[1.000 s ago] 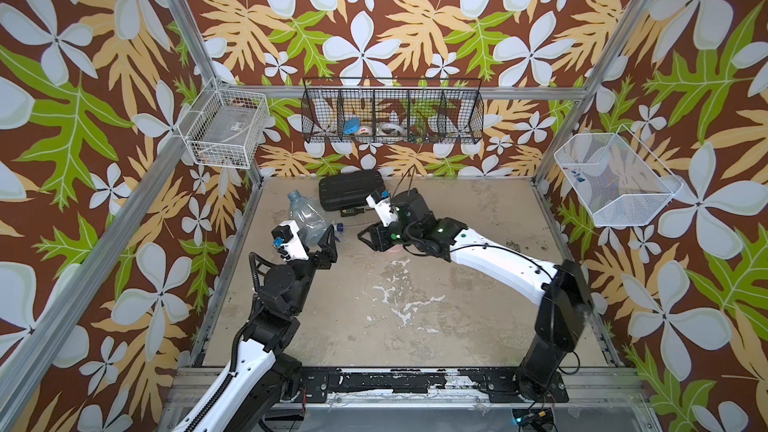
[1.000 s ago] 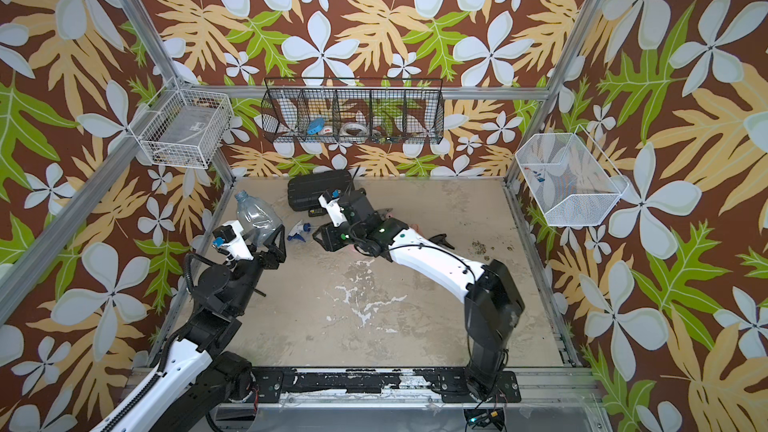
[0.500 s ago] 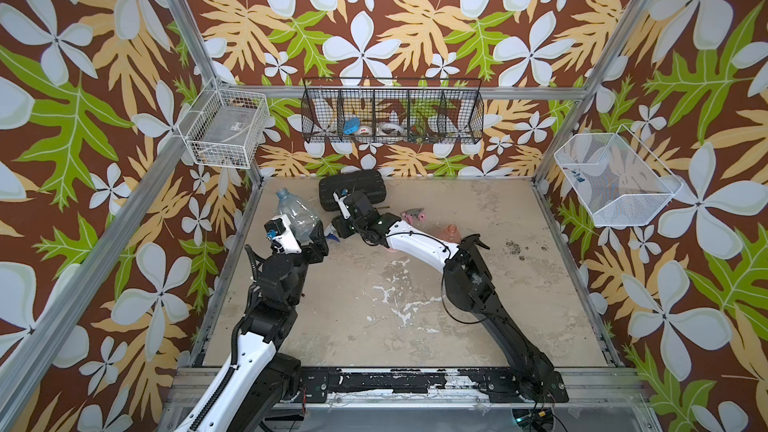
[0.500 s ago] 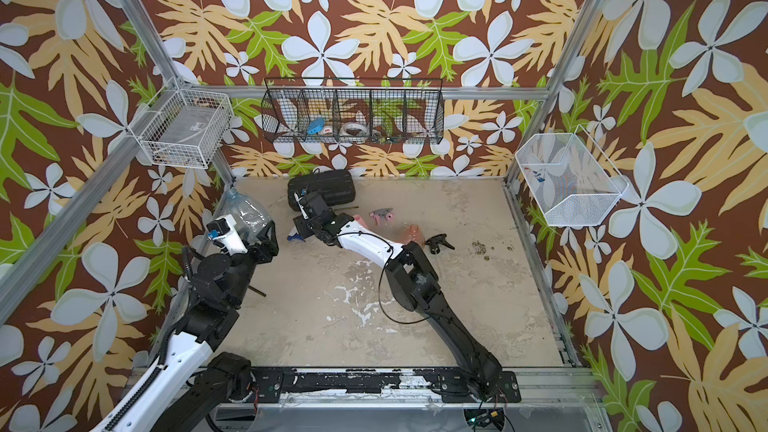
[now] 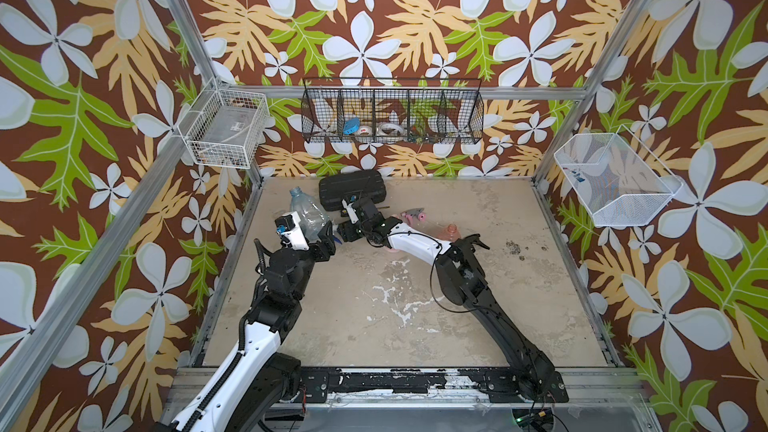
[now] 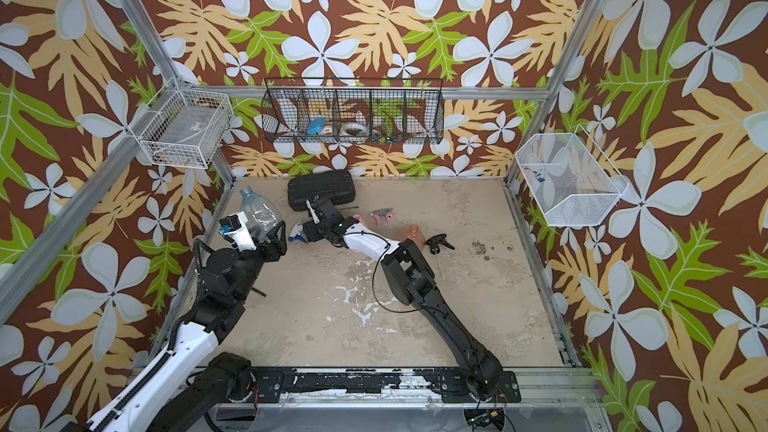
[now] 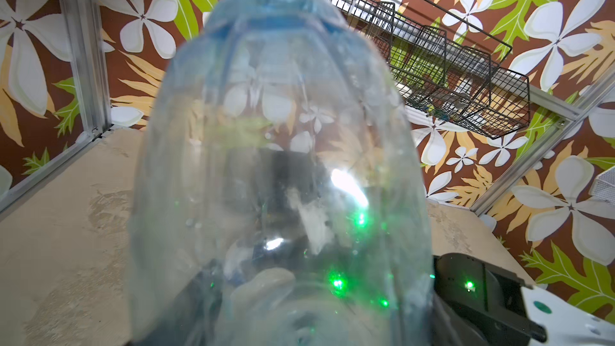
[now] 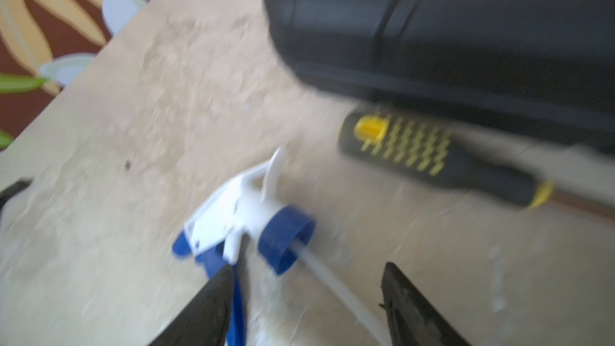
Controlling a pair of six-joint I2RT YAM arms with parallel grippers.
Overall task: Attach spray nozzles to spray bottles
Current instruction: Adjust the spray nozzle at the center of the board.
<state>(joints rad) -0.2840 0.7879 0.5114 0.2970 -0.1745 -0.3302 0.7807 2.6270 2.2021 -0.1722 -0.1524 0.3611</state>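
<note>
Holding bottle: left gripper (image 5: 318, 238) clamps the clear bottle (image 5: 306, 210) by its base, raised and tilted, neck toward the back-left corner.
Nozzle: white-and-blue nozzle (image 8: 233, 218) lies on the table (image 5: 374, 305), near the black case (image 5: 352, 187).
Change: right gripper (image 8: 306, 271) has swung leftward over it, jaws widening, now apart astride the dip tube (image 8: 332, 281); pickup looks imminent.
Right arm: stretched long and low.
</note>
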